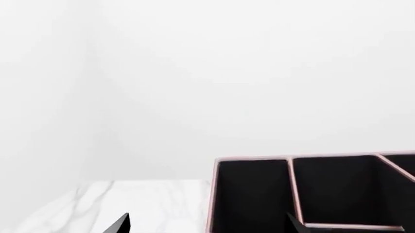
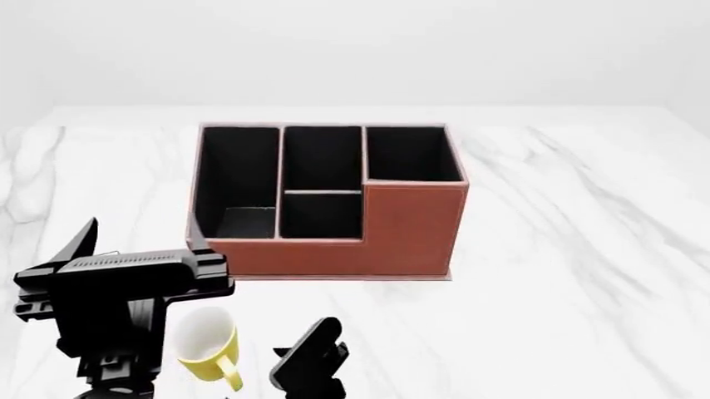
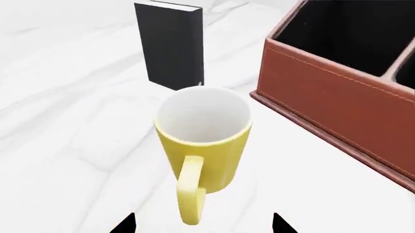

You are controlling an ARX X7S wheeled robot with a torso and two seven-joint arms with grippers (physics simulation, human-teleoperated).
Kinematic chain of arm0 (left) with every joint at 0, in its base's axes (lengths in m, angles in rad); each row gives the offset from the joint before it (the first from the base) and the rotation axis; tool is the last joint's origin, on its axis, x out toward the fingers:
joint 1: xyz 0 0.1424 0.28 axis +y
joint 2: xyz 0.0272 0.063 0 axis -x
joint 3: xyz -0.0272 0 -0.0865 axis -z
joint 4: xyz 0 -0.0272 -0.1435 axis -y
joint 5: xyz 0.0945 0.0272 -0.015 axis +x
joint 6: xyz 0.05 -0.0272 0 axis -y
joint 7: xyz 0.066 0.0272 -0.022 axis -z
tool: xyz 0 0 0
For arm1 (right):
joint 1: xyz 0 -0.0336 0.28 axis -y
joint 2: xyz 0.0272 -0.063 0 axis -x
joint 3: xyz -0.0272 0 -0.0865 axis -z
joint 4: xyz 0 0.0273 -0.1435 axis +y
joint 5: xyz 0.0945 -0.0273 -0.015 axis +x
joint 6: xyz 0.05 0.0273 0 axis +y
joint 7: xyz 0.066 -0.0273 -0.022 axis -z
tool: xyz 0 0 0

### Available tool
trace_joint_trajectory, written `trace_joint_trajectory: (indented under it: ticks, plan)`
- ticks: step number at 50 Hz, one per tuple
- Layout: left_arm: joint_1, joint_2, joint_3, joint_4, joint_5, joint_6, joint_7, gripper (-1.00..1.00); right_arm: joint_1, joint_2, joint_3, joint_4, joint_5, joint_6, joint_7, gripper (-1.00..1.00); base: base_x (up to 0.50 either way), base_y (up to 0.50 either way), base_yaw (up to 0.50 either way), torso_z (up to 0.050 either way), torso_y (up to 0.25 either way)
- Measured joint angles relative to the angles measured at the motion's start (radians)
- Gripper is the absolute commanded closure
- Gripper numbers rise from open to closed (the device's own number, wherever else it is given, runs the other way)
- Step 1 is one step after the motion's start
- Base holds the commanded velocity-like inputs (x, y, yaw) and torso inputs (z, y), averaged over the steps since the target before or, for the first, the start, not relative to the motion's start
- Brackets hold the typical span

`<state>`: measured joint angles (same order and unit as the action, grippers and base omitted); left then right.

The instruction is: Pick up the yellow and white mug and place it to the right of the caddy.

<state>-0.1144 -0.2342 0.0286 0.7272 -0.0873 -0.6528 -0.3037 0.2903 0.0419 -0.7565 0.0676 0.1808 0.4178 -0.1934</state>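
The yellow and white mug [image 2: 205, 342] stands upright on the marble table in front of the caddy's left end, its handle [image 3: 190, 189] turned toward my right gripper. The reddish-brown caddy [image 2: 383, 237] stands mid-table, taller section at the right. My right gripper [image 3: 202, 228] is open and empty, its tips either side of the handle and short of the mug; it also shows in the head view [image 2: 311, 356]. My left gripper [image 1: 207, 228] is open and empty, held high beside the caddy's left end [image 1: 311, 194]; it also shows in the head view [image 2: 95, 249].
A flat black upright slab [image 3: 170, 46] stands just behind the mug, left of the caddy [image 3: 337, 92]; my left arm hides it in the head view. White marble table [image 2: 577, 249] stretches to the right of the caddy. A white wall is behind.
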Motion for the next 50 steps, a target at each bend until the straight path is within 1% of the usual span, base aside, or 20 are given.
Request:
trace_joint_trajectory:
  ticks: [11, 31, 38, 47, 48, 50]
  plan:
    - [-0.004, -0.005, 0.006, 0.01, -0.007, -0.007, -0.001, -1.0, 0.11, -0.023, -0.086, 0.221, 0.09, -0.09, 0.019, -1.0, 0.0, 0.0, 0.0, 0.0, 0.0]
    - [-0.002, -0.013, 0.01, 0.024, -0.017, -0.012, -0.008, -1.0, 0.228, -0.035, -0.241, 0.418, 0.239, -0.201, 0.068, -1.0, 0.0, 0.0, 0.0, 0.0, 0.0]
    - [-0.003, -0.016, 0.014, 0.028, -0.02, -0.016, -0.011, -1.0, 0.295, -0.038, -0.351, 0.492, 0.346, -0.268, 0.1, -1.0, 0.0, 0.0, 0.0, 0.0, 0.0]
    - [-0.004, -0.019, 0.017, 0.032, -0.024, -0.018, -0.015, -1.0, 0.405, -0.041, -0.569, 0.586, 0.55, -0.385, 0.147, -1.0, 0.0, 0.0, 0.0, 0.0, 0.0]
    - [-0.004, -0.019, 0.017, 0.032, -0.024, -0.018, -0.015, -1.0, 0.414, -0.041, -0.589, 0.594, 0.569, -0.395, 0.149, 1.0, 0.0, 0.0, 0.0, 0.0, 0.0]
    - [-0.003, -0.02, 0.017, 0.032, -0.026, -0.018, -0.015, -1.0, 0.431, -0.041, -0.625, 0.607, 0.604, -0.414, 0.15, 1.0, 0.0, 0.0, 0.0, 0.0, 0.0]
